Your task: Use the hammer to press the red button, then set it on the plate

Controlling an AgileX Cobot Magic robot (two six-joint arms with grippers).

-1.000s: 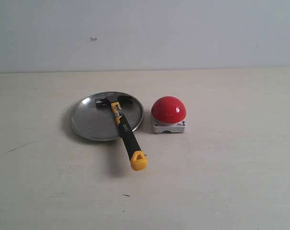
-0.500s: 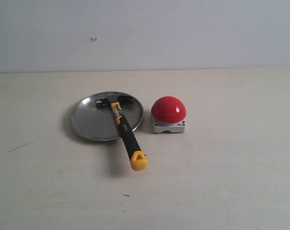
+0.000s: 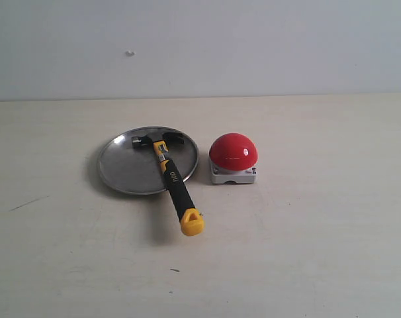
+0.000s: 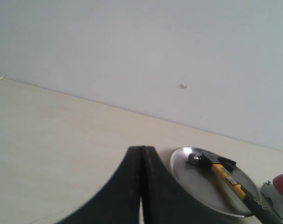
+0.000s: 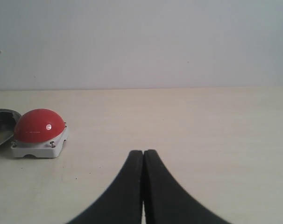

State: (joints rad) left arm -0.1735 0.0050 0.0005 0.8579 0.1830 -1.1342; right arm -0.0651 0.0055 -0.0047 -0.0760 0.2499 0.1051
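Hammer lay across the plate as you saw it. Its dark head rested inside the plate, close to the far rim. The black handle ran out over the near rim on the side facing the red button, so the yellow butt end sat outside the plate, over the table. You could not tell whether the butt touched the table. The button stood upright on its grey base just beside the plate, on the plate's right in the exterior view, with a narrow strip of table between base and rim. Your left gripper had its two black fingers pressed flat together with nothing between them. It hung apart from the plate, which showed beyond its tips in the left wrist view. Your right gripper was likewise closed tight on nothing, farther from the plate than the button was, and only a sliver of the plate's rim showed in its view
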